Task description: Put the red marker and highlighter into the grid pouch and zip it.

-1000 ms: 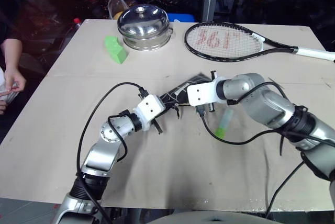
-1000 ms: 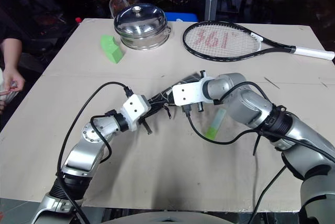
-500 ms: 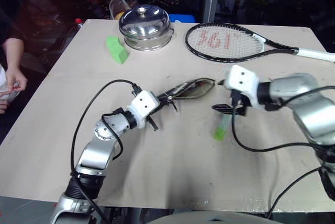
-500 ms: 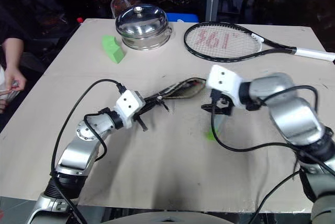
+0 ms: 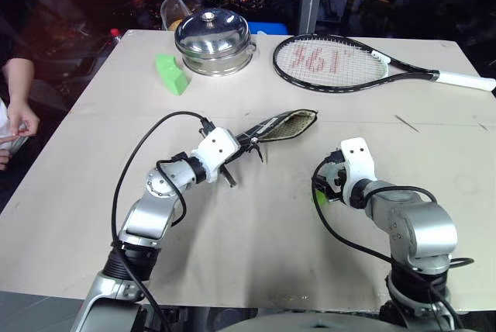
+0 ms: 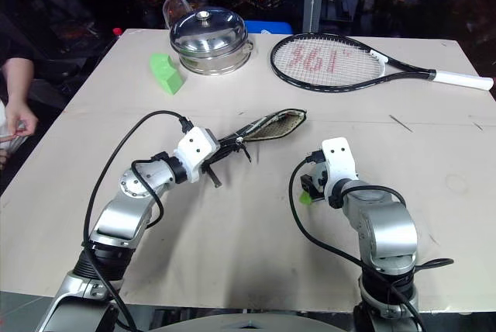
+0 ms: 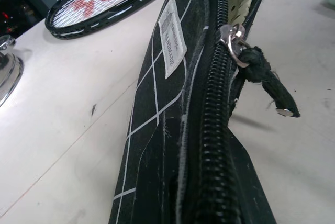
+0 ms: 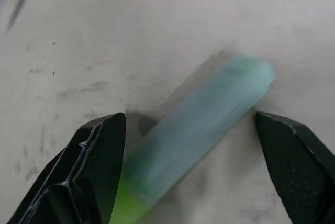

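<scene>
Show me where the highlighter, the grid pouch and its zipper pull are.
highlighter (image 8: 199,130): right wrist view, middle of barrel.
grid pouch (image 7: 157,103): left wrist view, gridded side panel.
zipper pull (image 7: 233,38): left wrist view, metal slider.

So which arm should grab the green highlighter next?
The right one, probably. Its pincer is open right over the highlighter, while the left pincer is busy holding the grid pouch.

L fingers (image 5: 249,146) pinching grid pouch (image 5: 285,125) end, R arm over highlighter (image 5: 318,196)
</scene>
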Tool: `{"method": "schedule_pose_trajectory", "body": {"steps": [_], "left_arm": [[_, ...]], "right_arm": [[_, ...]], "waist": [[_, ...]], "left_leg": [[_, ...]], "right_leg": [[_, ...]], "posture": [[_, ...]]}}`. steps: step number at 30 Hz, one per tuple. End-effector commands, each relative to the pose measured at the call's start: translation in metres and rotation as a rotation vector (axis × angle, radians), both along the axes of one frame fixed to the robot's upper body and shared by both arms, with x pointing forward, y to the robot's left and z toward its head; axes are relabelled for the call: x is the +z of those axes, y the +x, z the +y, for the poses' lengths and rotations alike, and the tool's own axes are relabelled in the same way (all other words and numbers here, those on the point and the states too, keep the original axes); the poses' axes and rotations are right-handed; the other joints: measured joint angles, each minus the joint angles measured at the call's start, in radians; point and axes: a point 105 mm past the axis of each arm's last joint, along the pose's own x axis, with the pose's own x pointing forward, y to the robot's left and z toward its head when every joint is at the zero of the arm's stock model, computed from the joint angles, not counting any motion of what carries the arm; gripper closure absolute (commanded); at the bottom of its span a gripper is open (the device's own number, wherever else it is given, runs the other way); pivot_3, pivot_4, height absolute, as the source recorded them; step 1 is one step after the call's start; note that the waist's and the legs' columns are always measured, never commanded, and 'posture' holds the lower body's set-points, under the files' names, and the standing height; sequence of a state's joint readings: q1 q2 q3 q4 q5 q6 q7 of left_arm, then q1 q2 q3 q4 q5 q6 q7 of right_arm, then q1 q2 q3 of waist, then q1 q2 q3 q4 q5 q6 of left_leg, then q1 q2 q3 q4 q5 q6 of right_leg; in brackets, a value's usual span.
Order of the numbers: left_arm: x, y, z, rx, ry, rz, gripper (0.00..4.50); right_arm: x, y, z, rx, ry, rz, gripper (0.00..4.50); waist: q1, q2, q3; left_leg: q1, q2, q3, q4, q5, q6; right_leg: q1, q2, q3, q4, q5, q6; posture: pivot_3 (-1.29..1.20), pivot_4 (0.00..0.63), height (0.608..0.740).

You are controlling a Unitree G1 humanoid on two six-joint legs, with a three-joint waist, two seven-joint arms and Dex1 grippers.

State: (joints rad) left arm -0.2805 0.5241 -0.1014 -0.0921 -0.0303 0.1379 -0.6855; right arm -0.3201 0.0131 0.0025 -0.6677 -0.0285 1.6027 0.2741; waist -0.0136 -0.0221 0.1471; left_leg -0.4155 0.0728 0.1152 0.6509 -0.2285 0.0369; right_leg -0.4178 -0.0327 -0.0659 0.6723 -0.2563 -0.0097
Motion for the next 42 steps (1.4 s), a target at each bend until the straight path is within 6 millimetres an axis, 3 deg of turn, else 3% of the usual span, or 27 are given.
{"method": "schedule_pose_trajectory", "body": {"steps": [1,4,6,10,12,16,22,29,34,39,40,42], "left_arm": [[0.007,0.000,-0.004,-0.026,0.013,-0.042,4.50],[0.005,-0.002,-0.006,-0.031,0.016,-0.042,4.50],[0.005,-0.002,-0.006,-0.031,0.017,-0.044,4.50],[0.004,-0.002,-0.004,-0.025,0.017,-0.046,4.50],[0.004,-0.002,-0.003,-0.022,0.016,-0.047,4.50],[0.004,-0.002,-0.003,-0.019,0.005,-0.049,4.50],[0.004,-0.004,-0.008,-0.057,0.009,-0.050,4.50],[0.014,-0.010,-0.027,-0.146,-0.004,-0.086,4.50],[0.019,-0.019,-0.038,-0.239,0.017,-0.104,4.50],[0.015,-0.023,-0.034,-0.230,-0.003,-0.058,4.50],[0.015,-0.022,-0.032,-0.214,-0.018,-0.047,4.50],[0.013,-0.020,-0.026,-0.173,-0.032,-0.029,4.50]], "right_arm": [[-0.017,-0.004,0.006,0.050,-0.049,0.076,0.57],[-0.022,-0.007,0.007,0.132,-0.138,0.085,1.40],[-0.020,-0.007,0.003,0.159,-0.168,0.076,2.30],[-0.009,-0.005,-0.009,0.209,-0.240,0.037,3.69],[0.000,-0.003,-0.012,0.243,-0.260,-0.007,3.71],[0.050,0.001,-0.011,0.469,-0.400,-0.283,3.71],[0.090,0.011,-0.002,0.661,-0.527,-0.419,3.71],[0.070,0.034,0.030,0.900,-0.710,-0.408,3.71],[0.063,0.055,0.058,1.094,-0.785,-0.523,3.71],[0.061,0.071,0.074,1.290,-0.793,-0.557,3.71],[0.060,0.073,0.073,1.310,-0.796,-0.552,2.66],[0.063,0.084,0.064,1.286,-0.824,-0.571,1.82]], "waist": [[-0.003,-0.001,-0.001],[-0.004,-0.002,-0.002],[-0.004,-0.002,-0.002],[0.004,-0.002,-0.002],[0.007,-0.002,-0.002],[0.007,-0.001,0.001],[-0.004,0.001,0.002],[0.000,0.002,0.003],[0.001,0.002,0.003],[-0.002,0.002,0.003],[-0.002,0.002,0.003],[0.000,0.002,0.003]], "left_leg": [[0.000,0.000,0.000,0.000,0.000,0.000],[0.001,0.000,0.000,0.000,0.000,0.000],[0.001,0.000,0.000,0.000,0.000,0.000],[0.000,0.000,-0.001,0.000,0.000,0.000],[0.000,-0.001,-0.001,0.000,0.000,0.001],[-0.002,-0.001,-0.002,0.000,-0.001,0.001],[0.000,0.001,-0.002,-0.003,-0.001,0.001],[-0.001,0.000,-0.001,-0.002,-0.001,0.001],[-0.002,0.000,0.000,-0.001,-0.001,0.001],[-0.001,0.001,0.001,-0.001,0.000,0.001],[-0.001,0.001,0.002,-0.001,0.000,0.001],[-0.001,0.001,0.002,-0.001,0.000,0.001]], "right_leg": [[0.000,0.000,0.000,0.000,0.000,0.000],[0.001,0.000,0.000,0.000,0.000,0.000],[0.001,0.000,0.000,0.000,0.000,0.000],[0.001,0.000,0.000,-0.001,0.000,-0.001],[0.002,-0.001,-0.001,-0.002,0.000,0.000],[0.002,-0.001,-0.002,-0.005,0.000,0.000],[0.001,0.003,-0.001,-0.006,-0.001,0.001],[0.001,0.001,0.000,-0.006,0.000,0.000],[0.001,0.000,-0.001,-0.006,0.001,-0.001],[0.001,0.002,0.000,-0.006,0.001,-0.002],[0.001,0.002,0.000,-0.006,0.002,-0.002],[0.000,0.002,0.000,-0.005,0.002,-0.002]], "posture": [[0.00,0.150,0.740],[0.00,0.150,0.740],[0.00,0.150,0.740],[0.00,0.150,0.740],[0.00,0.150,0.740],[0.00,0.150,0.740],[0.00,0.150,0.740],[0.00,0.150,0.740],[0.00,0.150,0.740],[0.00,0.150,0.740],[0.00,0.150,0.740],[0.00,0.150,0.740]]}}
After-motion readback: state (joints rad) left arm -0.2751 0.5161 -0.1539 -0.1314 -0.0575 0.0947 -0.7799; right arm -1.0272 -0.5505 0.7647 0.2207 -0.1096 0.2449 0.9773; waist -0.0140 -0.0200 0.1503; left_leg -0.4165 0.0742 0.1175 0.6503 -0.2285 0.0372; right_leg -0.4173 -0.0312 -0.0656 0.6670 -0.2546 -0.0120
